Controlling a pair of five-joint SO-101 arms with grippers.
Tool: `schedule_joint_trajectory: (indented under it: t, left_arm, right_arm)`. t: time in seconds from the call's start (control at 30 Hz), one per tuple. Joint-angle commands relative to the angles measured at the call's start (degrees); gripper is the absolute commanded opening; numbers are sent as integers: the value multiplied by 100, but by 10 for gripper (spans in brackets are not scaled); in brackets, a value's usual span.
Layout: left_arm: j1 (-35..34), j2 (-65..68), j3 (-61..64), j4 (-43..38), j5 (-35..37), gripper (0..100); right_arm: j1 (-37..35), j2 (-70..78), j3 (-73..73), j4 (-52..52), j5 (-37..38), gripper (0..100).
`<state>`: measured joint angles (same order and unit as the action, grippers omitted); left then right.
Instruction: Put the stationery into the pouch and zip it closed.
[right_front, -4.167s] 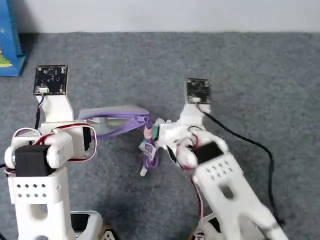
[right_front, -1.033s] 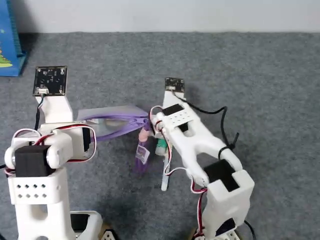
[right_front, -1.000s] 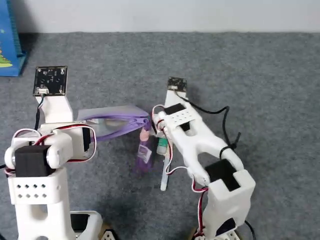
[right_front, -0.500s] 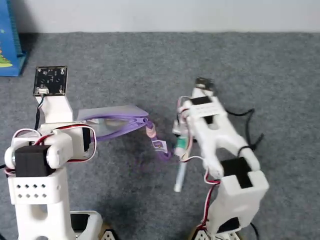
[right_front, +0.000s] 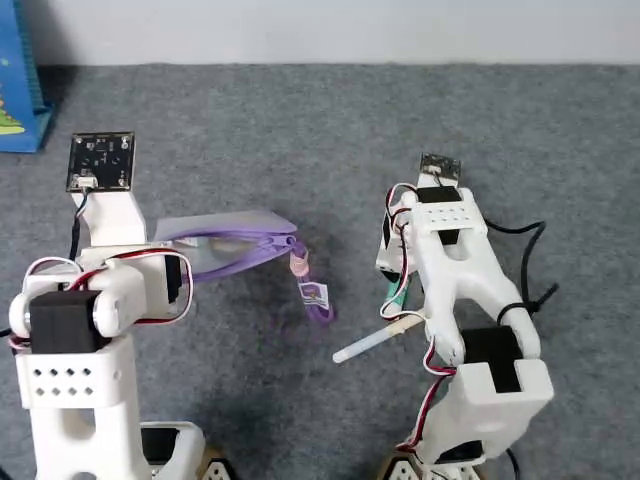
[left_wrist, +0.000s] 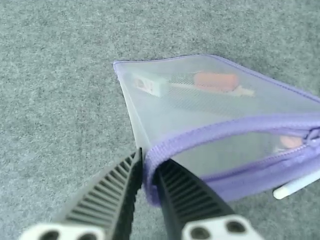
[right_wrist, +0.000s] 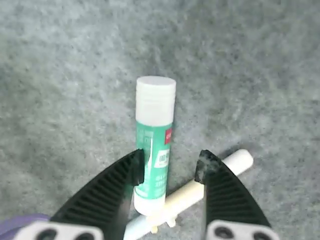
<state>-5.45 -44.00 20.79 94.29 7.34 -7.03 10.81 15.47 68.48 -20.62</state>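
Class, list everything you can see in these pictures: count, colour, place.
pouch: one, clear with purple zip edge, on the carpet
white item: one, inside the pouch
orange item: one, inside the pouch
strap: one, purple, at the pouch's zip end
glue stick: one, green, white cap, between the right claw's fingers
white pen: one, crossing the glue stick's base
box: one, blue, far corner
carpet: grey
left claw: pinching the pouch's edge
right claw: open
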Motion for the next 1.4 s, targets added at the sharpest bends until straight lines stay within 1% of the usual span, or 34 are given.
schedule_joint_trajectory:
  t: [0.0, 0.2, 0.47, 0.53, 0.6, 0.63, 0.67, 0.73, 0.83, 1.0, 1.1, 1.2, 1.37]
  left_arm:
    - [-18, -9, -57, 44, 26, 12]
    - [-18, -9, -57, 44, 26, 12]
    - [-18, -9, -57, 44, 26, 12]
    - [-18, -9, -57, 44, 26, 12]
    - [-18, -9, -57, 44, 26, 12]
    - [-18, -9, -57, 44, 26, 12]
    - [-18, -9, -57, 44, 26, 12]
    - [-18, -9, -57, 44, 26, 12]
    - [-18, -9, -57, 44, 26, 12]
    - [-18, -9, -57, 44, 26, 12]
    - [-9, -9, -57, 35, 26, 12]
    - [26, -9, -66, 9, 26, 12]
    - [35, 35, -224, -79, 26, 12]
  right_arm:
    - [31, -268, -105, -259, 53, 147]
    - [-92, 31, -132, -673, 53, 147]
    - [-207, 435, -141, -664, 53, 145]
    - [-180, 418, -141, -664, 79, 106]
    - [-180, 382, -229, -611, 334, 20]
    - [-171, 321, -246, -593, 457, 0]
    - [-154, 224, -264, -488, 536, 22]
    - [-110, -101, -281, -233, 563, 4]
    - [-31, -884, -264, 180, 580, 7]
    - [-40, -2686, -246, 1086, 589, 8]
    - [-92, -3758, -246, 1209, 589, 8]
    - [-400, -4567, -220, 1253, 589, 8]
    - [-1314, -5525, -26, 1077, 580, 8]
